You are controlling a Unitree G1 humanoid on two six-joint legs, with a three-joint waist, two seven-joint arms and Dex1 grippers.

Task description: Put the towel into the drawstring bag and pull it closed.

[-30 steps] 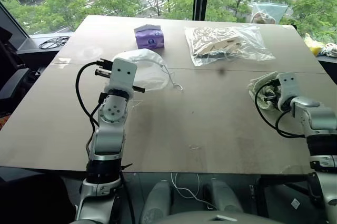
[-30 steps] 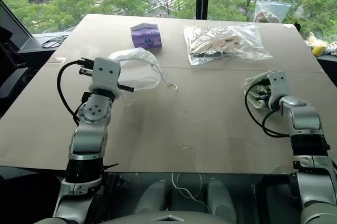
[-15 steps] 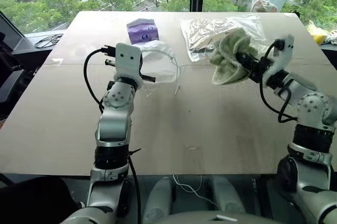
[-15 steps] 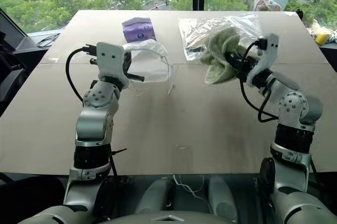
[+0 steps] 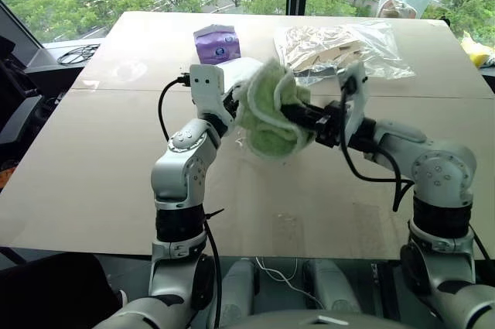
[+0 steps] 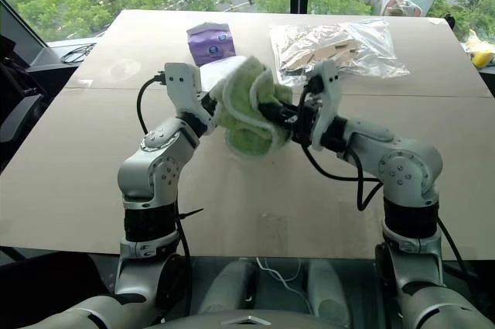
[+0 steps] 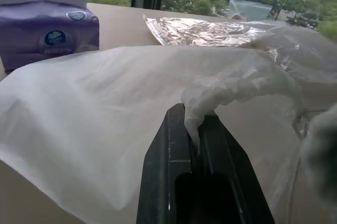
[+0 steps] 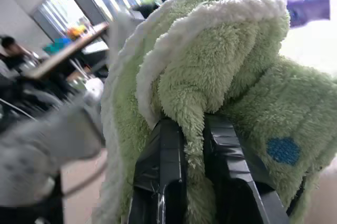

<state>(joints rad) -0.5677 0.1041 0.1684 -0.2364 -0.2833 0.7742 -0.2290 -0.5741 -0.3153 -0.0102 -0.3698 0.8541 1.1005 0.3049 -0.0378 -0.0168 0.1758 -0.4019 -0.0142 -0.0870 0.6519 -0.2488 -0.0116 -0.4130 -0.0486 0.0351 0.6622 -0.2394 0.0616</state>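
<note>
Looking down from the head camera, the two arms meet above the middle of the wide brown table (image 5: 93, 159). The right gripper (image 5: 298, 118) is clamped on the pale green plush towel (image 5: 271, 112), a bunched bundle with a white edge, held up in the air off the tabletop. The left gripper (image 6: 207, 104) sits just beside the towel, with the thin white translucent drawstring bag (image 5: 241, 73) showing behind the green cloth. Farther back on the table lie a purple tissue box (image 5: 216, 42) and, to its right, a clear plastic bag with beige contents (image 5: 340, 46).

In the left wrist view, the left gripper's black fingers (image 7: 171, 150) are pressed together on a gathered pinch of the white bag (image 7: 105, 108), whose fabric spreads wide across the table beyond them. The purple box (image 7: 47, 34) and the clear plastic bag (image 7: 210, 30) lie behind it, and a blurred green edge of the towel (image 7: 321, 145) shows at one side.

In the right wrist view, the right gripper's black fingers (image 8: 166, 161) are closed on a fold of the towel (image 8: 210, 76), which carries a small blue patch (image 8: 283, 150). The left arm's white casing (image 8: 47, 145) appears blurred beside it.
</note>
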